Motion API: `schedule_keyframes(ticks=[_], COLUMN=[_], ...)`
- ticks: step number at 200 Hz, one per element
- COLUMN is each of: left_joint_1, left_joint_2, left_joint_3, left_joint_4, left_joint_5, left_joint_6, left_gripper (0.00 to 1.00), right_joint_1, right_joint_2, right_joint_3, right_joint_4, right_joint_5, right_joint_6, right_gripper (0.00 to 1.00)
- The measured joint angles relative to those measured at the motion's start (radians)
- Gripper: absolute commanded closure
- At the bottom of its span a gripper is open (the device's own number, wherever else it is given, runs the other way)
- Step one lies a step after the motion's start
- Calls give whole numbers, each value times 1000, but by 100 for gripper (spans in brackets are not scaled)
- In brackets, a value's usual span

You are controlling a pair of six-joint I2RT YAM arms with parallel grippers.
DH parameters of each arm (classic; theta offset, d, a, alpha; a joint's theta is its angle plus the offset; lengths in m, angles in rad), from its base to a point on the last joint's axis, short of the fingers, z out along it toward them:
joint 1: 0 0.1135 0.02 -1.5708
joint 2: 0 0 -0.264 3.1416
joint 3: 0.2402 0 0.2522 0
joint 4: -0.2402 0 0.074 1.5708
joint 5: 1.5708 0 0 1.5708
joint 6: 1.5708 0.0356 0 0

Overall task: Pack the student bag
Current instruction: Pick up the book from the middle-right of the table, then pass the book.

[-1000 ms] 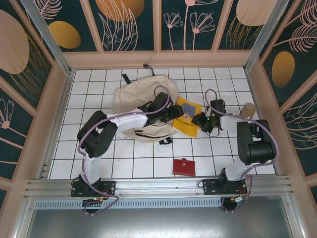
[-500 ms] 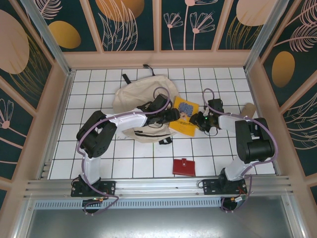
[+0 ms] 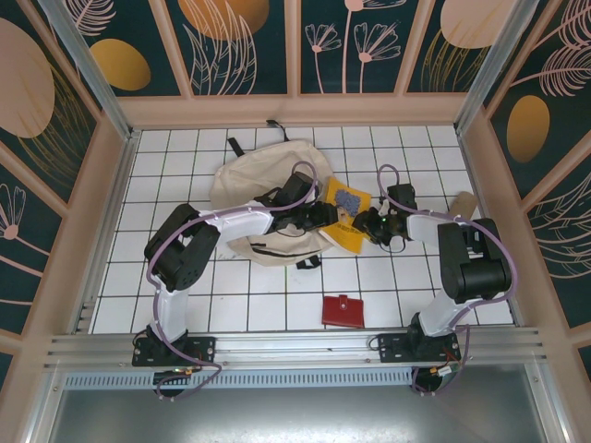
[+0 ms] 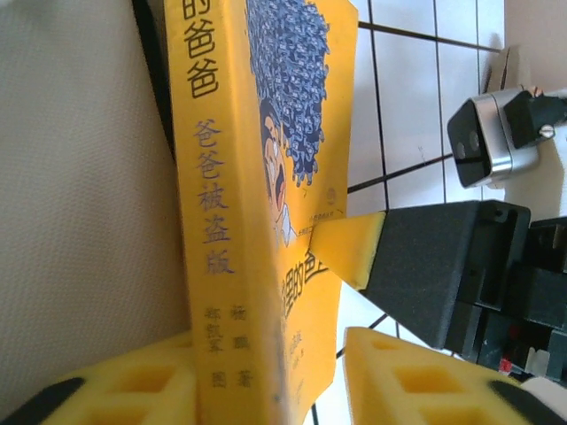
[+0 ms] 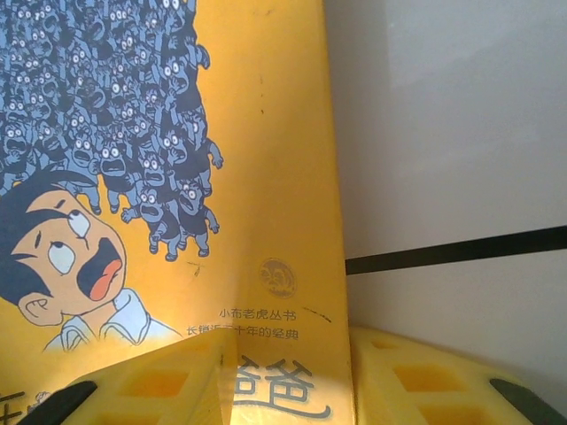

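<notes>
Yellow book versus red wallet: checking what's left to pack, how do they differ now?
The yellow book is gripped by the right gripper while the left gripper closes around its spine beside the student bag; the red wallet lies untouched nearer the arm bases. The book is larger than the wallet. The book's cover shows a blue cartoon crowd; the wallet is red. Neither is inside the bag.

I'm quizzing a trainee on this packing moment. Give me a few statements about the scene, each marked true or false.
1. The right gripper grips the yellow book. True.
2. The red wallet lies inside the student bag. False: it lies on the table, apart from the bag.
3. The book's spine sits between the fingers of the left gripper. True.
4. The book is fully inside the bag. False: most of it shows outside, at the bag's right edge.
</notes>
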Motion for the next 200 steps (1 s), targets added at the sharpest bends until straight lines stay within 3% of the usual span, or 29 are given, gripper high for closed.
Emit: schedule_keyframes(ticks=[55,90,112,152,200], left_joint_1=[0,-2,11,37,39], left_joint_2=[-10,-132,-267,-485,-583], left_joint_3=[0,-31,-80,-154,-246], left_joint_4=[-29,-24,-11,103,276], left_joint_5=[-29,-49,-85,-237,-414], left_joint_6=[10,16,16,-3,-77], left_gripper=[93,95,95,92,93], right_joint_1=[5,14,15,60,259], right_joint_2=[-32,-185,-336,-571,-586], right_joint_3=[0,0,-2,-56,-121], right_joint_4=[-27,-73,-57,154,457], right_joint_5=[29,64,61,14,41], right_joint_6=[2,28,80,252,472], right_gripper=[58,43,26,14,2])
